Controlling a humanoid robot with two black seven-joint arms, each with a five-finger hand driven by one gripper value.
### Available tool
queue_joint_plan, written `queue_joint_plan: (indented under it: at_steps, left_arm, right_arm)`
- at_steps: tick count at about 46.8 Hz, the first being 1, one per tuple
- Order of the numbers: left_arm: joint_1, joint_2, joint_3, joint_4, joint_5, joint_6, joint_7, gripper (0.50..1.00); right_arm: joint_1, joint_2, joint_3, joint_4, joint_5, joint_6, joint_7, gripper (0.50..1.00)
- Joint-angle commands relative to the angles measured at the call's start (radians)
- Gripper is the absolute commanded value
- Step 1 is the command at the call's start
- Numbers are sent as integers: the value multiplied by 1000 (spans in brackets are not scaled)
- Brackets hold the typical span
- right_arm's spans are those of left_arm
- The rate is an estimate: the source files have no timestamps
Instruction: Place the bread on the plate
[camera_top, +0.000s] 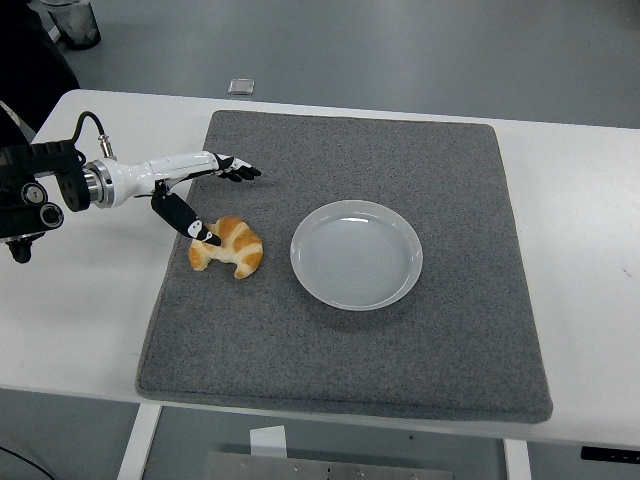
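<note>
1 croissant (227, 247) lay on grey mat (420, 340), left of plate | 1 white plate (356, 254) sat mid-mat, nothing on it | 1 left robot hand (205, 190) hovered over croissant, fingers spread, thumb tip at its top edge, grasping nothing | 1 white bench (580, 250) under mat
</note>
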Motion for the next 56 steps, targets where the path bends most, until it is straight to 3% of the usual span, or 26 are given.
queue_joint_plan:
  at_steps: [1, 56]
  left_arm:
    - [4, -2, 0, -2, 0, 0, 2, 1000]
    - [42, -101, 68, 61, 17, 36, 2, 984]
  right_arm:
    - [0, 0, -1, 0, 0, 0, 0, 952]
    - [0, 0, -1, 0, 0, 0, -1, 952]
